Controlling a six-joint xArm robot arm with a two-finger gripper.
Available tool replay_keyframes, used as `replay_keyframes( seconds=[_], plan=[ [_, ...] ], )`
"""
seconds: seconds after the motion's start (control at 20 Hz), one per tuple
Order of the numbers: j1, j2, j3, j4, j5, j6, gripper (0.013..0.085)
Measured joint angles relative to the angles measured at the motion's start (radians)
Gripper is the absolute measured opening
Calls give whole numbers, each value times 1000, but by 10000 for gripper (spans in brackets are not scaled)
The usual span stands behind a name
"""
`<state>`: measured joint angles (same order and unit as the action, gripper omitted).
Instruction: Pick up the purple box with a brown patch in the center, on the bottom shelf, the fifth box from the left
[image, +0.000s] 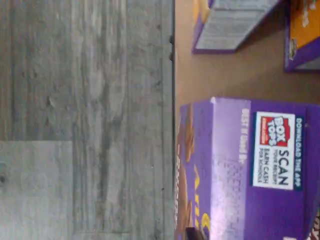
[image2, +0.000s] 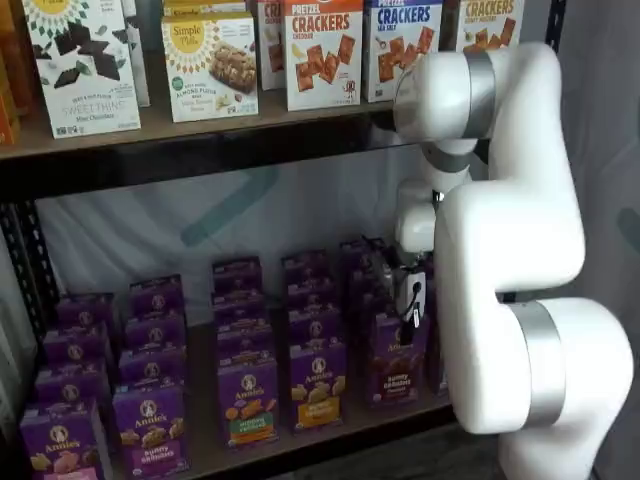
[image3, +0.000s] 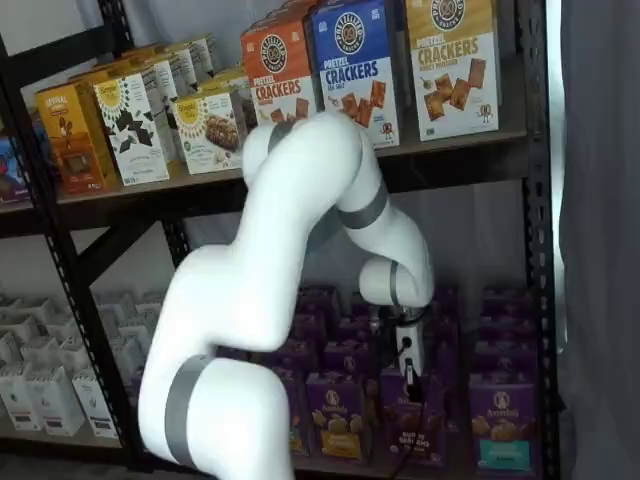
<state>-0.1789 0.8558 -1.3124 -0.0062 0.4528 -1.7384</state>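
The purple box with the brown patch (image2: 396, 374) stands at the front of the bottom shelf, fifth in its row; it also shows in a shelf view (image3: 402, 428). In the wrist view its purple top (image: 235, 170) with a Box Tops label fills the near side, and the brown front face shows at its edge. My gripper (image2: 409, 322) hangs just above and in front of this box, and also shows in a shelf view (image3: 411, 384). Only a dark, side-on part of the fingers shows, so I cannot tell whether they are open or shut.
Rows of purple boxes (image2: 247, 398) fill the bottom shelf on both sides of the target. A green-labelled purple box (image3: 502, 425) stands to its right. The upper shelf (image2: 200, 125) holds cracker boxes. Grey wood floor (image: 85, 120) lies before the shelf board (image: 240, 75).
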Motion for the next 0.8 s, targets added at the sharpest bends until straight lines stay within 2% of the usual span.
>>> replay_keyframes(
  seconds=[0.35, 0.8],
  plan=[
    [15, -177, 251, 20, -87, -4, 250],
    [56, -419, 571, 18, -167, 37, 250]
  ],
)
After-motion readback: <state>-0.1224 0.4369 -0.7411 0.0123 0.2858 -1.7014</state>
